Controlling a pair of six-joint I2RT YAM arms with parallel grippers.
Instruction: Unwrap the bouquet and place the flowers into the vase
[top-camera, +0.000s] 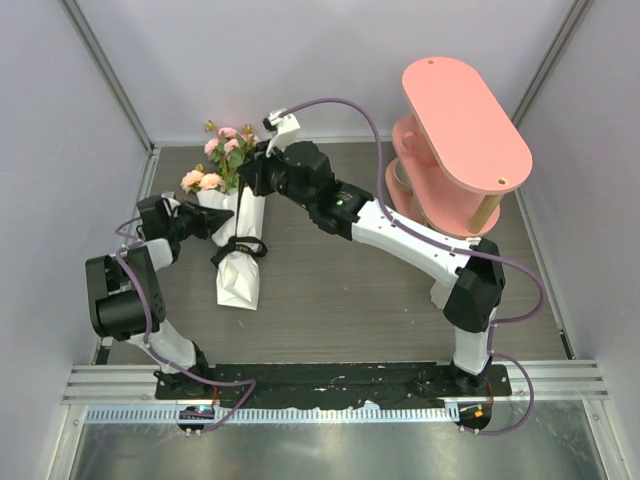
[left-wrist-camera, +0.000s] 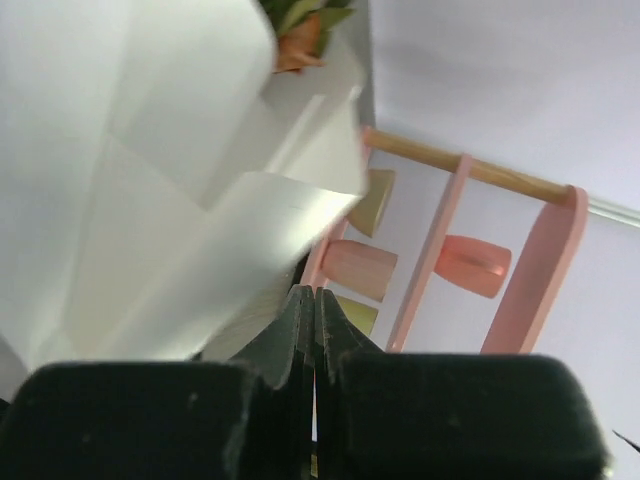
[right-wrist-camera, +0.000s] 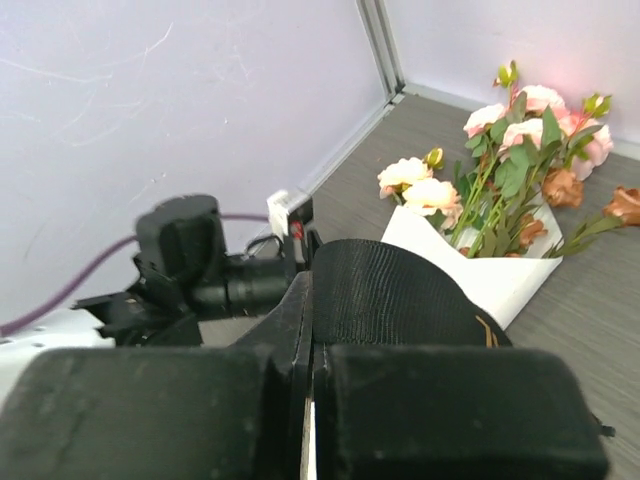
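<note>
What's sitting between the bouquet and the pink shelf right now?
Top view: only the right arm crosses the bare table between bouquet and pink shelf; no loose objects.

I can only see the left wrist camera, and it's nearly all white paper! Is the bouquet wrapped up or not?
Observer: It's wrapped. The top view shows the black ribbon tied around the bouquet.
Operator: Which way do the flowers point?
Observer: The flowers point toward the back wall, and the whole bunch lies flat on the table.
Operator: What's the other arm doing?
Observer: It reaches across the table, and the right gripper is shut, high above the open end of the paper.
</note>
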